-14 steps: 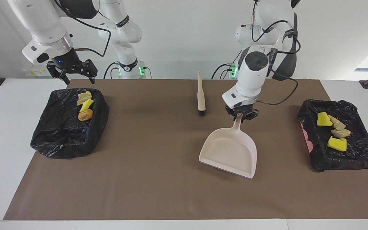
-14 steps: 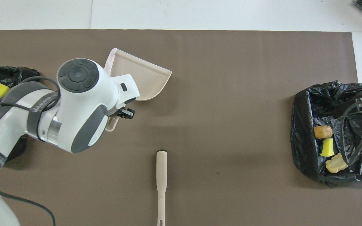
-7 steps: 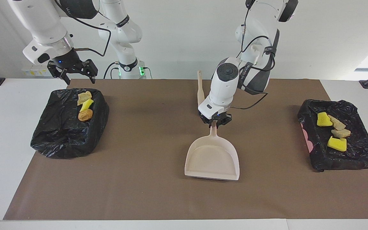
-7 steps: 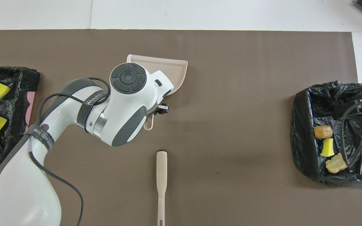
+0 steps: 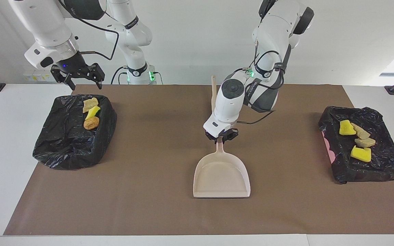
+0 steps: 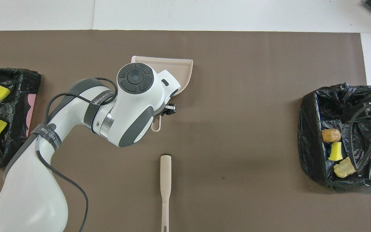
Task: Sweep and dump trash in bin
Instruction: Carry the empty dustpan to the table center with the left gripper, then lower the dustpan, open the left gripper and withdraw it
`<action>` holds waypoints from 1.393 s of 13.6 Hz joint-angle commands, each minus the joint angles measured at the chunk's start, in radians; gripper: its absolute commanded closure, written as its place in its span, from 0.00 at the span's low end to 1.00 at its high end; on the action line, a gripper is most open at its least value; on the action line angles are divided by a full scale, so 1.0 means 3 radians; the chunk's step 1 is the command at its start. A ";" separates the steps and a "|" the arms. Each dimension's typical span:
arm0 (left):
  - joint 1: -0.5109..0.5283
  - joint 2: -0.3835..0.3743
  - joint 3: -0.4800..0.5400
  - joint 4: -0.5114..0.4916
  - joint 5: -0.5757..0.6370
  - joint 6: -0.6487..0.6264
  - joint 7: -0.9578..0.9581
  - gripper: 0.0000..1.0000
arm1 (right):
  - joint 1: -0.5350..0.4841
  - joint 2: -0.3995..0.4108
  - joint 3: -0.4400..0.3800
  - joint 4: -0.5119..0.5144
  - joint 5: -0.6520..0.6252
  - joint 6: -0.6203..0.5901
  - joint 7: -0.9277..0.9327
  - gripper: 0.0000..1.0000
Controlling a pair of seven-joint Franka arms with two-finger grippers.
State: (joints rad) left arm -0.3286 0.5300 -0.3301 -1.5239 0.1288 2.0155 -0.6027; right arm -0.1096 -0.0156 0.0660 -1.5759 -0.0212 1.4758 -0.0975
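Observation:
My left gripper [image 5: 220, 136] is shut on the handle of the beige dustpan [image 5: 221, 176], which lies empty and low at the middle of the brown mat, its mouth pointing away from the robots. In the overhead view the arm covers most of the dustpan [image 6: 180, 67]. Over the robots' edge of the black-lined bin [image 5: 67, 147] at the right arm's end hangs my right gripper [image 5: 78, 79], open and holding nothing. That bin holds three bits of trash [image 5: 91, 123]. The other bin [image 5: 381, 164] holds several bits of trash [image 5: 360, 153].
The beige brush [image 6: 165, 180] lies on the mat nearer to the robots than the dustpan, bristles toward it; in the facing view the left arm partly hides the brush [image 5: 213, 92]. The brown mat [image 5: 142, 205] covers most of the white table.
The left gripper has carried the dustpan toward the middle of the mat and turned it until its mouth points straight away from the robots. The right gripper has stayed put.

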 commanded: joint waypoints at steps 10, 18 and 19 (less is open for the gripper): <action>-0.0009 -0.0211 0.0072 0.0008 0.0092 -0.0041 -0.0011 0.00 | -0.0018 -0.0091 0.0005 -0.0090 0.0055 -0.0036 0.0023 0.00; 0.0078 -0.1601 0.0721 -0.0748 -0.0219 -0.0536 0.1163 0.00 | -0.0013 -0.0076 0.0020 -0.0055 0.0050 -0.0123 0.0023 0.00; 0.0169 -0.1714 0.0732 -0.0754 -0.0240 -0.0683 0.1287 0.00 | -0.0018 -0.0081 0.0030 -0.0055 0.0055 -0.0123 0.0023 0.00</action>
State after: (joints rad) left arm -0.3117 0.1485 -0.1283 -1.6407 0.0914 1.8436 -0.2966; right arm -0.1101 -0.0199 0.0678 -1.5777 -0.0211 1.4433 -0.0975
